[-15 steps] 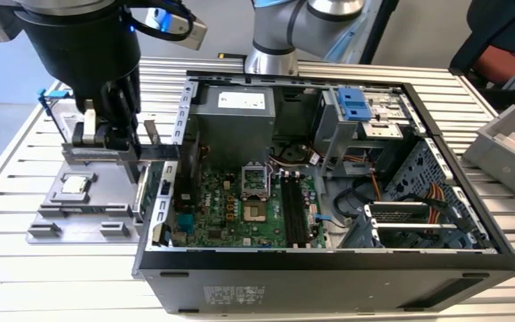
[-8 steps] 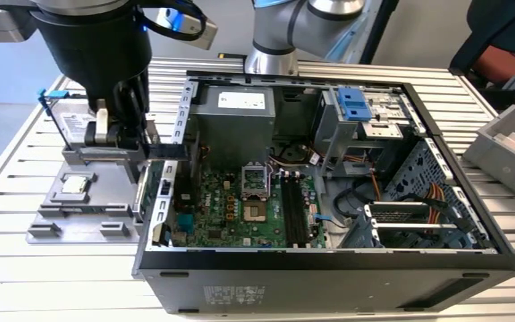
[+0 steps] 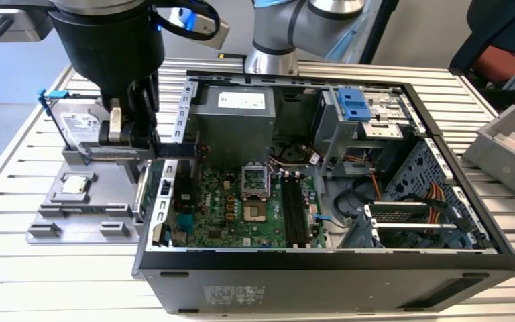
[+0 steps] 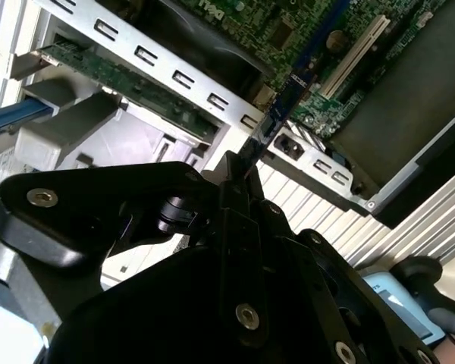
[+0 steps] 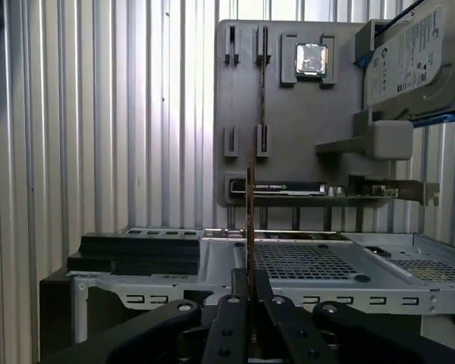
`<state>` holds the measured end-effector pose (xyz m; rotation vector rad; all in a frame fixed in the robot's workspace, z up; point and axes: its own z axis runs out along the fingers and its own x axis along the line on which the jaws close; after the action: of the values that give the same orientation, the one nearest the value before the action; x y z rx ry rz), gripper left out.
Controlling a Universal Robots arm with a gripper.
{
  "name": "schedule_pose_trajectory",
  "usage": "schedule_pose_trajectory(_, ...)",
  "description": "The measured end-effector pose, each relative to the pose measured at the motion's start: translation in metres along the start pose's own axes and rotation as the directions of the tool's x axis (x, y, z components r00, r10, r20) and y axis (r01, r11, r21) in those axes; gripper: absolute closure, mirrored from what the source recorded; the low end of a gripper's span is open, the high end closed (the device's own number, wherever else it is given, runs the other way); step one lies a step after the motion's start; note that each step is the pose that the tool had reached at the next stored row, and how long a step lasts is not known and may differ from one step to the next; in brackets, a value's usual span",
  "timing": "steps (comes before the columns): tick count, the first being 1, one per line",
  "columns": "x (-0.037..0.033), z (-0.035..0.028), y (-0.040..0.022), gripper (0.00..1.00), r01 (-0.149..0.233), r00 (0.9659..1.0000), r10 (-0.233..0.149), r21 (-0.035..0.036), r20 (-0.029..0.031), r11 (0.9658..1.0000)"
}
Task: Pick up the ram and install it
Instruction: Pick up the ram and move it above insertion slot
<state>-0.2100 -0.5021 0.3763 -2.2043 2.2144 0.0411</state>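
Ram (image 5: 250, 220) clamped in the pincer (image 5: 250, 287), fingers closed on one end. In the first wrist view I see it edge-on, a thin line standing straight out from the fingertips. In the second wrist view the ram (image 4: 277, 114) reaches from the pincer (image 4: 239, 173) across the rim of the case's slotted wall. I cannot tell whether it touches the rim.

In the exterior view the pincer (image 3: 137, 137) hangs at the case (image 3: 329, 265) wall on the exterior view's left. Room is tight there, with the upright drive (image 3: 83, 124) just beside it on one side and the wall edge on the other.

The case lies open on top with the motherboard (image 3: 231, 208) exposed. Its black slots (image 3: 294, 208) sit near the case middle, well apart from the pincer.

Outward on the slatted table (image 3: 16, 282):
- Grey tray (image 3: 51, 231) carries the drive and a chip (image 3: 77, 184).
- Card (image 5: 341, 191) lies along the tray edge nearest the case.
- Bin (image 3: 508, 144) sits at the exterior view's right, well apart.
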Motion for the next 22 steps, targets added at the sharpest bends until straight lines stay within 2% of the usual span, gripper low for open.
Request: schedule_pose_trajectory(22,-0.0042,-0.0001,-0.0308,1.0,0.0,1.0,0.0,0.0,0.0,1.0)
